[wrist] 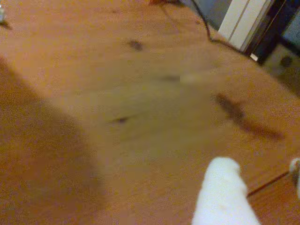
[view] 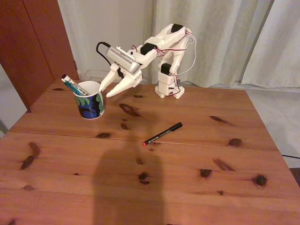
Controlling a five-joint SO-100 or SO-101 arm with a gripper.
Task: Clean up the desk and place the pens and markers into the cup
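Observation:
The cup, a white mug with a blue and green leafy pattern, stands on the desk at the back left in the fixed view. A white-barrelled marker with a black end leans out of it to the left, with a teal-green pen right against it. A thin black pen with a red tip lies flat near the desk's seam, right of centre. My gripper hangs mostly shut just right of the cup's rim, holding nothing. In the wrist view a white fingertip hangs over the blurred desk.
The arm's white base stands at the desk's back edge, with white curtains behind it. A dark wooden door is at the back left. A broad shadow falls on the desk's front. A black cable runs along the desk's far part.

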